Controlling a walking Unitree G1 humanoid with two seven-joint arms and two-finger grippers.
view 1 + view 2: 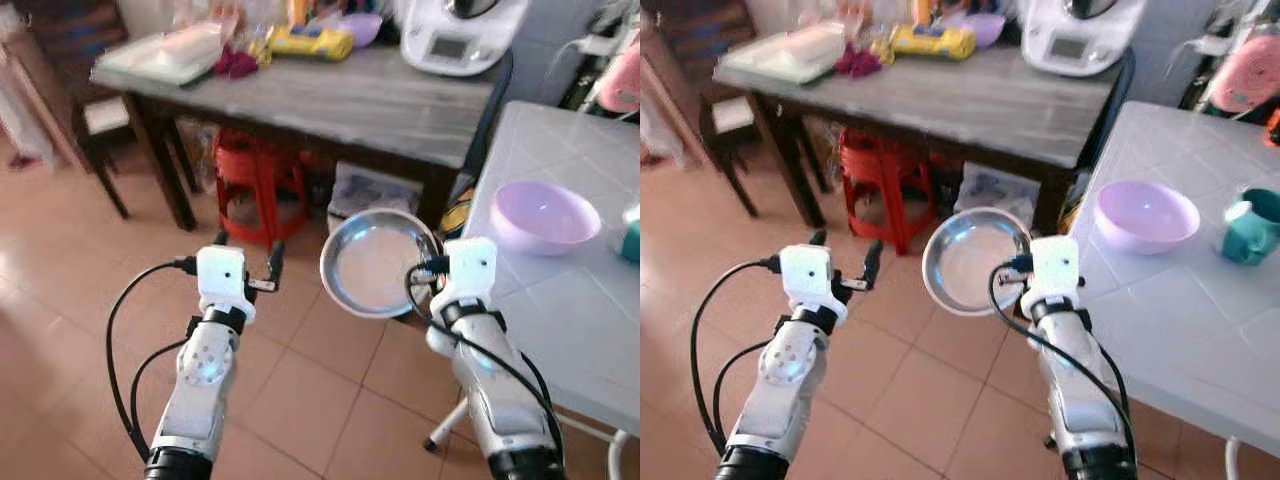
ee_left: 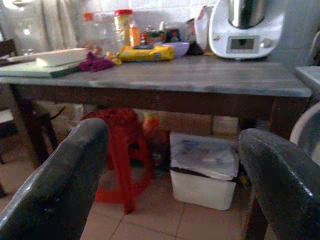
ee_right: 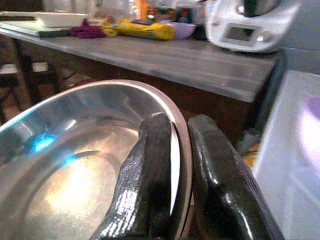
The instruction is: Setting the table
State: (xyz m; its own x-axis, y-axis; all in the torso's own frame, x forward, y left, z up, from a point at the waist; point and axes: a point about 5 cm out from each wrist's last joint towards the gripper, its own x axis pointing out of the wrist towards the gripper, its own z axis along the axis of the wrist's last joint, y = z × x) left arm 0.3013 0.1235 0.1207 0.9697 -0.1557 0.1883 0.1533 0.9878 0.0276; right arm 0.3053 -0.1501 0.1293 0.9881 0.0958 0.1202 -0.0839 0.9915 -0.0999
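A: What is closest?
B: The two silver arms. The right gripper (image 3: 172, 175) pinches the rim of a round, shallow stainless-steel plate (image 1: 375, 263), one black finger inside the rim and one outside. The plate hangs in the air above the terracotta tiled floor (image 1: 90, 300), just beside the edge of the white tiled table (image 1: 580, 310).
A: And the other arm?
B: The left gripper (image 1: 248, 258) is held out over the floor, its two black fingers (image 2: 55, 185) spread wide with nothing between them.
A: What sits on the white table?
B: A lilac plastic bowl (image 1: 1146, 215), and near it a teal mug (image 1: 1252, 228).
A: Farther off?
B: A long grey-topped wooden table (image 1: 340, 100), with a red plastic stool (image 1: 258, 180) and a white lidded bin (image 2: 202, 170) beneath it. On top stand a white kitchen appliance with a small display (image 2: 245, 30), a yellow packet (image 2: 146, 53), a purple cloth (image 2: 95, 63) and a pale tray (image 1: 165, 55).
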